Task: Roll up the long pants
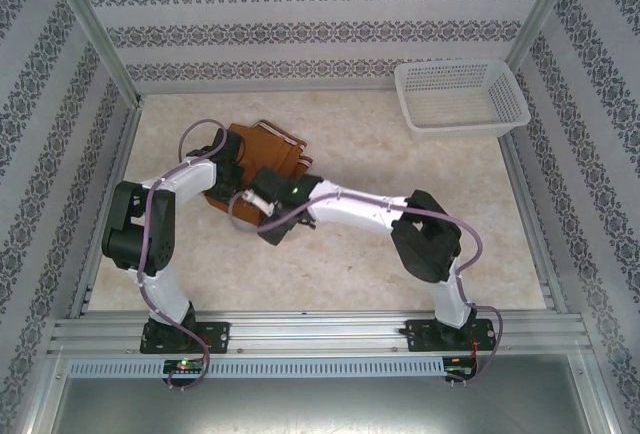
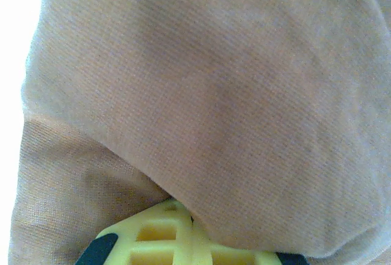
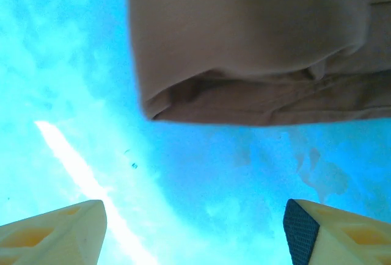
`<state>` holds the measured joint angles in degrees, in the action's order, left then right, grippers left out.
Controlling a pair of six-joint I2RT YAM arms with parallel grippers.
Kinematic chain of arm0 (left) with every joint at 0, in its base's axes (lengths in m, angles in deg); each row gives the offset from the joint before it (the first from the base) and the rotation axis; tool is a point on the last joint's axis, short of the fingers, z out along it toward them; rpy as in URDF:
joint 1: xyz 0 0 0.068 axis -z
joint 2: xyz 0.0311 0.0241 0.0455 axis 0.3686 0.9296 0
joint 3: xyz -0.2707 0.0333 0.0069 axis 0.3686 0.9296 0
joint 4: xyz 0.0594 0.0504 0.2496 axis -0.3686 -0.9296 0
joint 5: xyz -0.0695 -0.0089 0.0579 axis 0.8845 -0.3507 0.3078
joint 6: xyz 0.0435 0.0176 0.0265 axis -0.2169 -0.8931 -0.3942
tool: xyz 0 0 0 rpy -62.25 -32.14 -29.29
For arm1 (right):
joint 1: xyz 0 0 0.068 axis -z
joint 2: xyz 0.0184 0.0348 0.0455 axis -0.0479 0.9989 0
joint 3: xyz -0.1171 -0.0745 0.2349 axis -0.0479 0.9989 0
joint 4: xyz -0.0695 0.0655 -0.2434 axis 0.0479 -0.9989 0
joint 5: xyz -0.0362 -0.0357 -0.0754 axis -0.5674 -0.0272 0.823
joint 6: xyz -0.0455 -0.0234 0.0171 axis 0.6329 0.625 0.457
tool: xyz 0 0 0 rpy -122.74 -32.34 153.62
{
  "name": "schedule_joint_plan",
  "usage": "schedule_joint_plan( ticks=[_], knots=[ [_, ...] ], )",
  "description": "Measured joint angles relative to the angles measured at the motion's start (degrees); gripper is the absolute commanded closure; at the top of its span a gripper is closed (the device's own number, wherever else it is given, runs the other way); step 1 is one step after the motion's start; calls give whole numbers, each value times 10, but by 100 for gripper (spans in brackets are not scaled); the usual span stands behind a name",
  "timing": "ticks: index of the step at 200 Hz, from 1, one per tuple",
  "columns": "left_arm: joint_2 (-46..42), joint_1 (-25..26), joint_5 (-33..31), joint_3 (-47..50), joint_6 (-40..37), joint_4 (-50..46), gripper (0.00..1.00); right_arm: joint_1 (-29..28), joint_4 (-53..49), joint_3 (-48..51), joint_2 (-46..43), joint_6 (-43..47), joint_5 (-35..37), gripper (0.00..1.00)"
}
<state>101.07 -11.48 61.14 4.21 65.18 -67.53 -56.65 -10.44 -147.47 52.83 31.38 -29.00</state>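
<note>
The long pants [image 1: 270, 154] lay bundled left of centre on the table [image 1: 400, 274], the left gripper [image 2: 183, 243] pinched shut on a fold and the right gripper [image 3: 195, 216] wide open and empty beside them, the rolling seemingly awaiting a fresh grip.

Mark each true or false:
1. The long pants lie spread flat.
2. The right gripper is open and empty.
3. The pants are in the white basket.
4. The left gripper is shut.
1. False. The long pants are gathered into a compact bundle, left of centre on the table.
2. True. The right gripper has its fingers wide apart with nothing between them; the cloth's edge lies beyond the tips.
3. False. The white basket stands at the far right corner, apart from the pants.
4. True. The left gripper is shut, with its fingertips right at the cloth.
</note>
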Motion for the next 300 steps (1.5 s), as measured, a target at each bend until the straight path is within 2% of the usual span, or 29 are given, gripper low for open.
schedule_joint_plan(
  ticks=[26,48,87,128,152,174,187,198,210,216,222,226,228,229,232,234,300],
  knots=[
    [3,-2,-2,0,0,10,100,-70,19,-6,12,32,120,18],
    [3,-2,-1,0,0,10,100,-101,26,-55,57,63,188,17],
    [1,-2,1,1,-5,12,100,-101,47,-143,142,129,255,16],
    [-7,-2,5,14,-11,25,100,-86,109,-185,204,230,305,18],
    [-13,-1,9,23,-11,36,100,-66,172,-168,221,303,318,31],
    [-17,0,12,31,-11,57,100,-48,193,-159,222,335,312,43],
    [-21,2,12,37,-10,68,100,-38,194,-158,221,341,298,65],
    [-22,2,13,41,-10,76,100,-34,190,-156,215,336,280,99],
    [-30,2,17,46,-10,80,100,-29,182,-149,204,323,253,100],
    [-33,2,17,45,-11,79,94,-28,179,-144,199,315,245,100],
    [-38,3,18,45,-11,78,78,-28,178,-141,196,308,240,100],
    [-41,3,19,46,-13,75,56,-28,177,-138,195,304,236,100],
    [-42,3,19,46,-14,75,36,-27,176,-137,194,304,233,100],
    [-43,3,19,46,-14,75,31,-27,176,-137,194,303,231,100],
    [-46,3,19,46,-14,73,7,-26,176,-135,192,299,224,100],
    [-48,3,20,47,-15,72,2,-24,177,-135,191,300,219,100],
    [-84,9,8,-27,-35,28,0,24,131,-130,126,236,31,100]
  ],
)
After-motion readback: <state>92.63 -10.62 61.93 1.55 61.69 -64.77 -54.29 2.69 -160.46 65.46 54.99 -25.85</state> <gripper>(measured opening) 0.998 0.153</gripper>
